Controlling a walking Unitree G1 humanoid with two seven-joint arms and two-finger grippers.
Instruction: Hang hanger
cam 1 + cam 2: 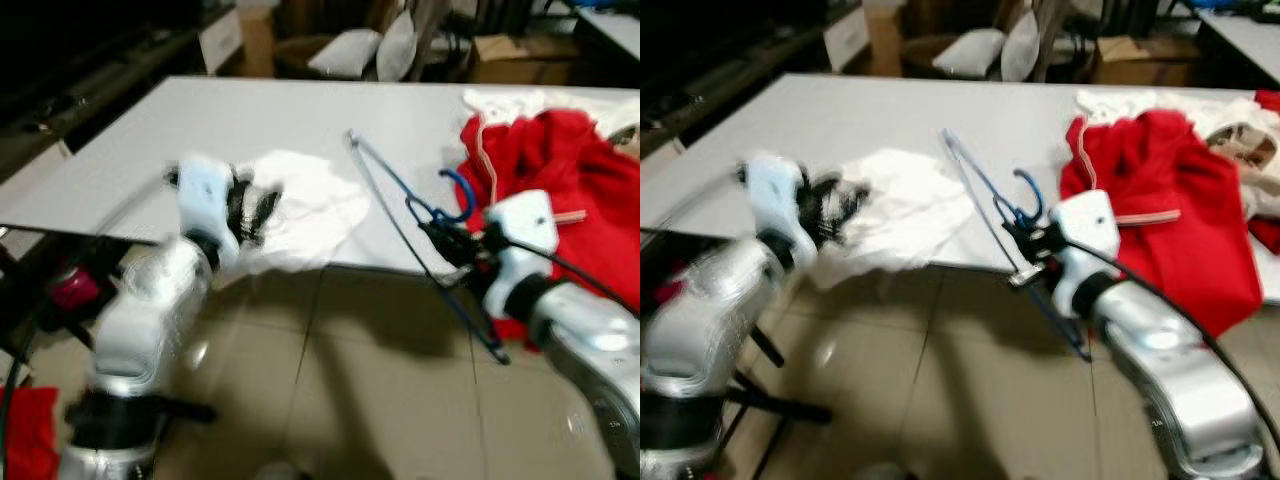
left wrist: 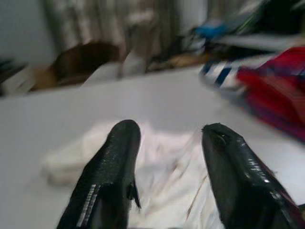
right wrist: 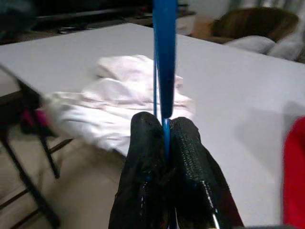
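Note:
A blue wire hanger (image 1: 395, 205) stands tilted over the table's front edge, its hook (image 1: 460, 195) curling up beside a red garment (image 1: 545, 160). My right gripper (image 1: 447, 240) is shut on the hanger near its hook; in the right wrist view the two black fingers (image 3: 183, 148) pinch the blue wire (image 3: 165, 52). A crumpled white garment (image 1: 305, 205) lies on the white table (image 1: 230, 120). My left gripper (image 1: 250, 212) hovers at the garment's left edge, open, with the cloth (image 2: 167, 171) showing between its fingers (image 2: 114, 167).
The red garment pile covers the table's right end, with pale clothes (image 1: 510, 100) behind it. Boxes and white cushions (image 1: 365, 45) stand beyond the table. Tiled floor (image 1: 340, 380) lies below the front edge. A small pink object (image 1: 70, 290) sits low on the left.

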